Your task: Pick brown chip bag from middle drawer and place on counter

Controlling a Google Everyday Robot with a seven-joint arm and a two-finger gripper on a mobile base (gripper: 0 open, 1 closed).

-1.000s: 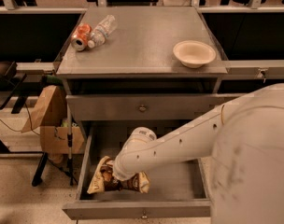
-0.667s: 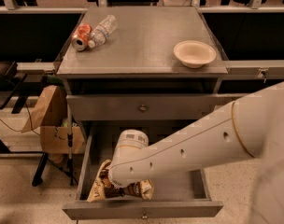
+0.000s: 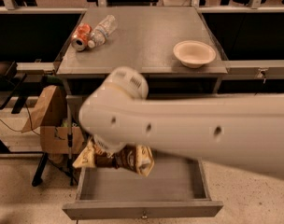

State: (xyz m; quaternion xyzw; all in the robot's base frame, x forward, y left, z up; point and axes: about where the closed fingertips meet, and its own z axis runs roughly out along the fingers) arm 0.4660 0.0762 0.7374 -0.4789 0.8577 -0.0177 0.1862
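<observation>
My gripper point(image 3: 107, 148) sits under the big white arm point(image 3: 188, 129) that crosses the view, and it is shut on the brown chip bag point(image 3: 121, 157). The bag is crinkled, dark brown with cream-tan edges, and hangs in the air above the left part of the open middle drawer point(image 3: 142, 210). The drawer's grey tray shows bare beneath it. The arm hides most of the gripper and the drawer fronts above. The grey counter point(image 3: 142, 36) lies beyond and above the bag.
On the counter, an orange soda can point(image 3: 80, 36) and a clear plastic bottle point(image 3: 101, 31) lie at the far left, and a white bowl point(image 3: 194, 53) stands at the right. A cardboard box with a paper bag point(image 3: 48, 122) stands left of the cabinet.
The arm has risen and lifted the chip bag off the drawer floor; the bag now hangs above the drawer instead of lying in it.
</observation>
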